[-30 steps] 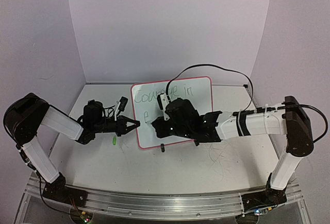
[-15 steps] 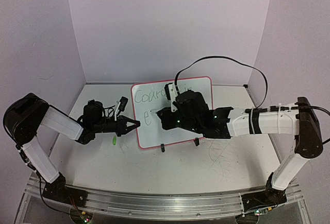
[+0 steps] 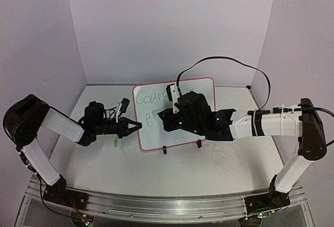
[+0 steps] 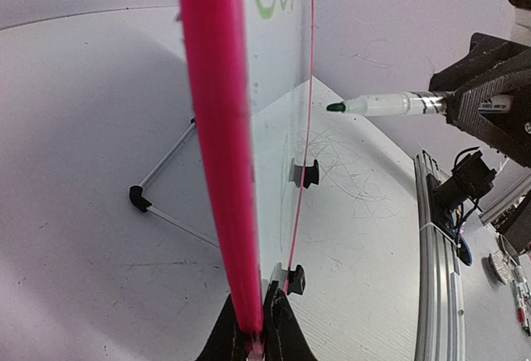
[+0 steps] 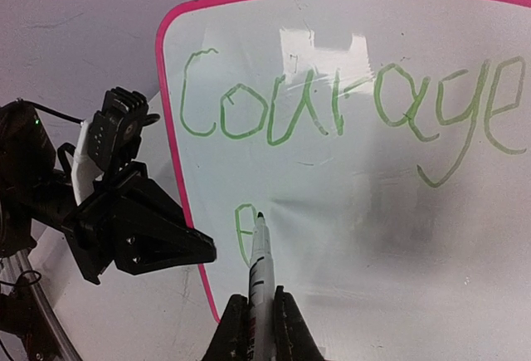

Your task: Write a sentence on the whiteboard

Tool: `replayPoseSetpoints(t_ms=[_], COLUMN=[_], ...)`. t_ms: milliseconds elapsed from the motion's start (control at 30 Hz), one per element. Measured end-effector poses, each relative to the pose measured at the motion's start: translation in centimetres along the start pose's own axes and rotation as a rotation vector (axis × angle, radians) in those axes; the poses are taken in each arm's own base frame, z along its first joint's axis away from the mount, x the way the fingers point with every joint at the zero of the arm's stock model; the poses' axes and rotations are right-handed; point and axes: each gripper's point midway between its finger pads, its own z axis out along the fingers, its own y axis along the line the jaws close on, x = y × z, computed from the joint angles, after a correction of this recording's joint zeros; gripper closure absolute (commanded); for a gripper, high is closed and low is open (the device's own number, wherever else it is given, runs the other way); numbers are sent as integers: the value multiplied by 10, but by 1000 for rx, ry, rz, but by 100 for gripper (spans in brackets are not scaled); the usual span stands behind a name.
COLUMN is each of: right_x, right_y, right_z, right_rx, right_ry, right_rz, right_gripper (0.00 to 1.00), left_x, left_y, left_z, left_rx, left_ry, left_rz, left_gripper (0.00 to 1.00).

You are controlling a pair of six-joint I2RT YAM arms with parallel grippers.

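Note:
The whiteboard (image 3: 156, 138) stands upright mid-table, with a pink rim (image 4: 211, 129). My left gripper (image 3: 136, 127) is shut on its left edge, jaws pinching the rim (image 4: 251, 292). My right gripper (image 3: 166, 118) is shut on a white marker (image 5: 259, 270) with a dark green tip. The tip is next to a green "e" (image 5: 243, 232) that begins the second line. I cannot tell if it touches the board. The sentence reads "Courage" (image 5: 332, 112) on the first line. The right arm hides the end of that word in the top view, but "in" shows after it. The marker also shows in the left wrist view (image 4: 382, 105).
A green marker cap (image 3: 115, 142) lies on the table under my left gripper. The board rests on two black clip feet (image 3: 164, 150) and a wire kickstand (image 4: 162, 187) behind. Grey scribbles (image 3: 222, 159) mark the tabletop to the right. Purple walls enclose the table.

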Motion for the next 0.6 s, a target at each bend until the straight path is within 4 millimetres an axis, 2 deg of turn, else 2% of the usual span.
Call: replayPoseSetpoints(t_ms=[233, 600], right_x=[13, 8], right_y=[-3, -2], right_z=[9, 11], right_rx=[14, 19], right_ry=[28, 18], right_rz=[-11, -12], right_gripper=[100, 100], left_x=[0, 0], left_y=[0, -1], left_z=[0, 0], left_rx=[1, 3], left_ry=[0, 1], left_rz=[1, 3], left_gripper=[100, 100])
